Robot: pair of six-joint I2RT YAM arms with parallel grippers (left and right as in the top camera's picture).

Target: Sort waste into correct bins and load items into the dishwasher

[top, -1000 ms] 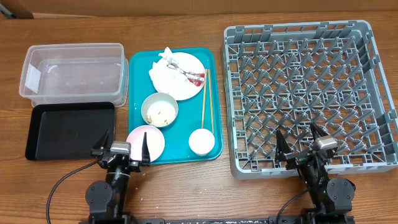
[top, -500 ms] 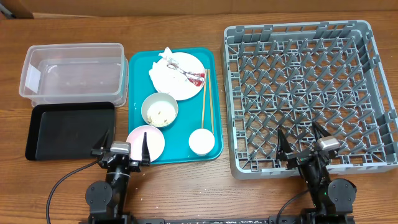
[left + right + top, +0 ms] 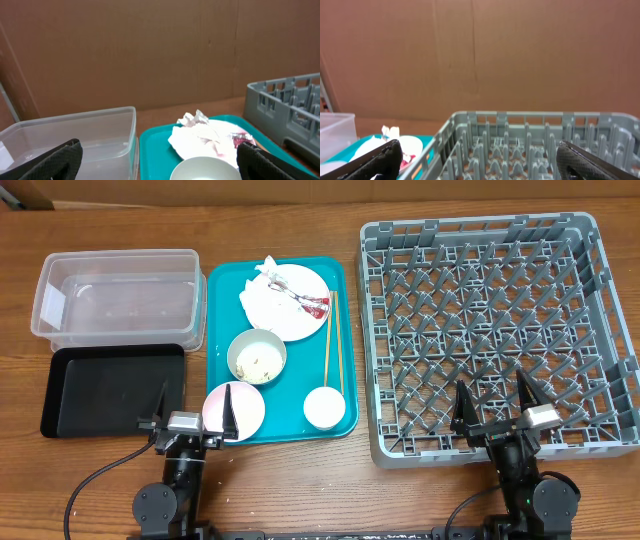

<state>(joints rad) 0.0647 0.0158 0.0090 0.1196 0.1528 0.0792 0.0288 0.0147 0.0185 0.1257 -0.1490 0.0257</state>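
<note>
A teal tray [image 3: 220, 290] holds the white plate [image 3: 290, 320] with crumpled napkins [image 3: 265, 280] and a red-and-white wrapper [image 3: 318, 306], a grey-green bowl [image 3: 257, 356] with rice scraps, a pink bowl [image 3: 240, 408], a white cup [image 3: 324, 407] and chopsticks [image 3: 333, 345]. The clear tub [image 3: 118, 295] and the black tray [image 3: 110, 388] lie to its left, the grey rack [image 3: 495, 330] to its right. My left gripper [image 3: 196, 408] is open and empty at the pink bowl's near-left edge. My right gripper [image 3: 494, 402] is open and empty over the rack's front edge.
In the left wrist view the tub [image 3: 75, 132], plate with napkins [image 3: 210, 137], a pale bowl [image 3: 202, 169] and the rack's corner [image 3: 285, 100] lie ahead. The right wrist view shows the rack's pegs [image 3: 520, 145] and the plate [image 3: 410, 145]. A brown cardboard wall stands behind.
The left gripper has shifted slightly left. The right gripper has shifted to the right along the rack's front edge. Both stay open; no object has moved.
</note>
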